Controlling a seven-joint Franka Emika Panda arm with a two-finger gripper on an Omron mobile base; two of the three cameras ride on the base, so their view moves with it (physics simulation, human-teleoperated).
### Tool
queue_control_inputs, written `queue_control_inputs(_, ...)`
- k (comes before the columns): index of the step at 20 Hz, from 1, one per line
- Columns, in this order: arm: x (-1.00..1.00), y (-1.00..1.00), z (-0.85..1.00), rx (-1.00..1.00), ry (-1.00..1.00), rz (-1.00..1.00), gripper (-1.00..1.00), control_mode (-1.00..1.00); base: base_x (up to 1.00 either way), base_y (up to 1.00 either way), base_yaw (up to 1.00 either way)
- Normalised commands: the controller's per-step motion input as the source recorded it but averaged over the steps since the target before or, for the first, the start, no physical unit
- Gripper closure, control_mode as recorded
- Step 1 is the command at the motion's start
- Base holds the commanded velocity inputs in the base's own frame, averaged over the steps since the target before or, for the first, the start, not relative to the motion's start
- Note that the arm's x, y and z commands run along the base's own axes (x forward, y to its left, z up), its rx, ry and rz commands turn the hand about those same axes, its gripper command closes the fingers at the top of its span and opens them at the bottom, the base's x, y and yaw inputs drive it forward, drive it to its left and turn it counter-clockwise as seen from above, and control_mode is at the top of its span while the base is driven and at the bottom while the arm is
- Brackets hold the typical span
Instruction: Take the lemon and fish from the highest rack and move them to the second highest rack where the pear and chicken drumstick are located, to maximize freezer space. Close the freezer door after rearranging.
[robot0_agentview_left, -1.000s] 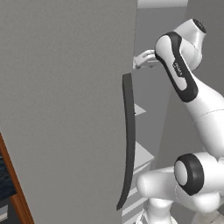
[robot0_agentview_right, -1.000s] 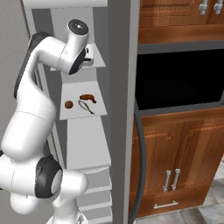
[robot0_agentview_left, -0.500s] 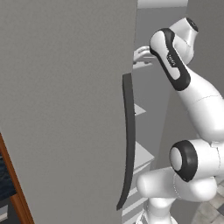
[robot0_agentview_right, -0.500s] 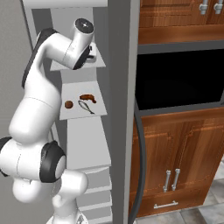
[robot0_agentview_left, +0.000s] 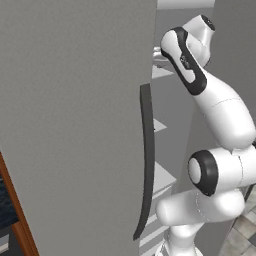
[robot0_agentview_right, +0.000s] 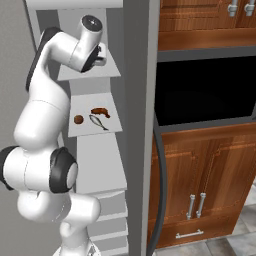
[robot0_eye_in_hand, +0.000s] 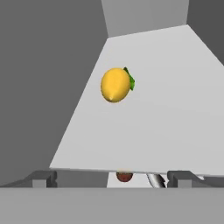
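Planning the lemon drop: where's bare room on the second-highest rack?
On the white second-highest rack, the front right corner and back strip look bare. The middle is crowded: round brown pear left, reddish-brown chicken drumstick behind, slim silver fish in front.

Pear (robot0_eye_in_hand: 124, 176), fish (robot0_eye_in_hand: 155, 179) half hidden under top rack (robot0_eye_in_hand: 175, 127).

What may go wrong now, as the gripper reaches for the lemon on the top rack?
The lemon is round and lies free on the smooth highest rack; a touch off its middle may roll it deeper or off the edge. The gripper is open and not yet around it. Below, the fish, chicken drumstick and pear lie close together, so setting the lemon down may knock them.
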Motion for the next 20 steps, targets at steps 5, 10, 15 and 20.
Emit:
queue_control_inputs(5,0.35,0.20,0.00,0.00,0.00,0.00,-1.00,-1.00,0.00,0.00,0.00)
queue_control_inputs(10,0.34,0.22,-0.01,0.00,0.01,0.00,-1.00,-1.00,0.00,0.00,0.00)
queue_control_inputs(15,0.32,0.20,-0.06,0.00,0.05,0.00,-1.00,-1.00,0.00,0.00,0.00)
queue_control_inputs(20,0.20,0.14,-0.15,0.00,0.08,0.00,-1.00,-1.00,0.00,0.00,0.00)
